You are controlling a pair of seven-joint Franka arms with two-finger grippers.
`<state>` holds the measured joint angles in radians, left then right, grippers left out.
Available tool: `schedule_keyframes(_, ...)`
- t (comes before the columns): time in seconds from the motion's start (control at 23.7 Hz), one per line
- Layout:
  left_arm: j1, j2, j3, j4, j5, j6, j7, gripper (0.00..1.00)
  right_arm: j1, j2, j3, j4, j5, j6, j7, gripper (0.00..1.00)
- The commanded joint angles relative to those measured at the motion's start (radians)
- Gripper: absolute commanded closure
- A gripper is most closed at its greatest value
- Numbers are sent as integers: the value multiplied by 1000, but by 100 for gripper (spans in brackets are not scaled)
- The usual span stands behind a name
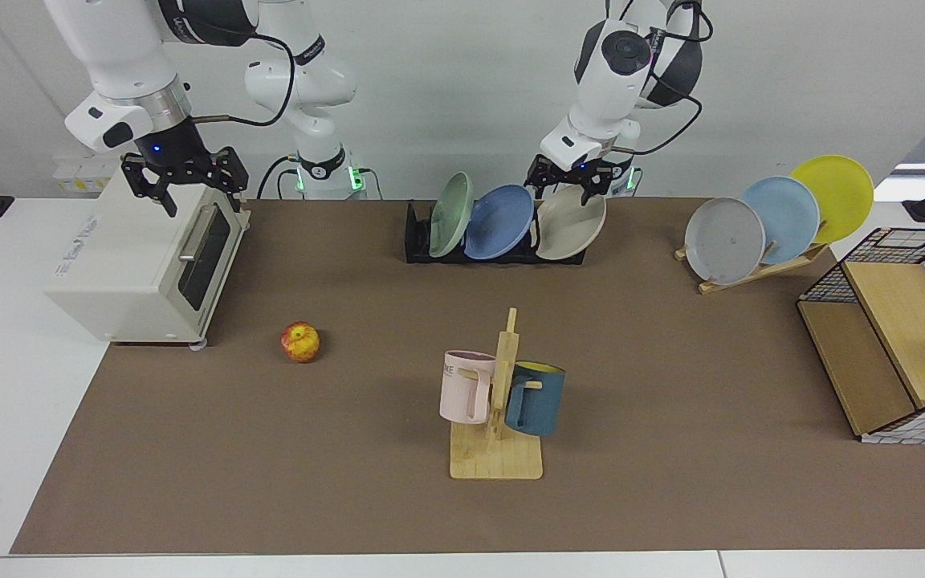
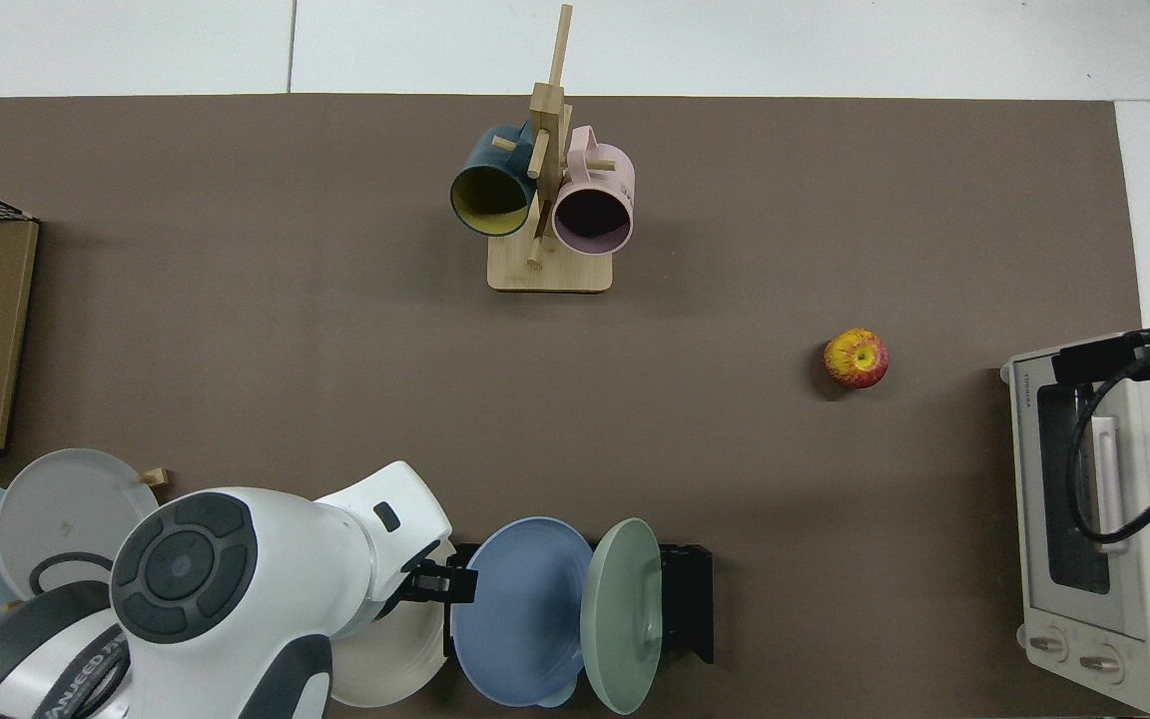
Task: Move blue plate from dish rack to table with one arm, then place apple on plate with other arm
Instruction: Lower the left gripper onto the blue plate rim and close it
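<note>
Hanging bent over the low black slotted dish rack [image 1: 495,250], left gripper [image 1: 568,180], fingers seemingly parted, above the racked beige plate [image 1: 499,222]. Right gripper [image 1: 184,179] spread, waiting over white toaster oven [image 1: 141,257]. Small red-yellow apple [image 1: 300,342] on brown-covered table [image 1: 671,385].

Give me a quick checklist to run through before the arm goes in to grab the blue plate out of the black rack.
1. Round periwinkle-blue plate standing in the low black slotted dish rack: ok.
2. Left end effector lined up on the blue plate: not ok, it hangs above the beige plate beside it.
3. Left end effector open: ok.
4. Bare brown table in front of the rack for set-down: ok.
5. Small red-and-yellow apple lying free on the table: ok.
6. Right end effector waiting, open, above the white toaster oven, away from the rack: ok.
</note>
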<state>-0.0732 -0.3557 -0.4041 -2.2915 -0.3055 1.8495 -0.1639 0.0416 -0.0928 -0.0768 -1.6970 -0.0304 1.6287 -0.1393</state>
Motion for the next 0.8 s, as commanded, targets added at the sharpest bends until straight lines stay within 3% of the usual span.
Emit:
schedule_keyframes(0.0, 7, -34, -5, -72, -92, 60, 108, 0, -9, -12, 6, -10, 0, 14, 18, 0)
schedule_keyframes(0.38, 3, 58, -81, -131, -149, 200, 141, 0, -11, -12, 6, -10, 0, 14, 18, 0)
schedule_keyframes(0.76, 1, 87, -127, -149, -167, 206, 130, 0, -16, -12, 6, -10, 0, 14, 18, 0)
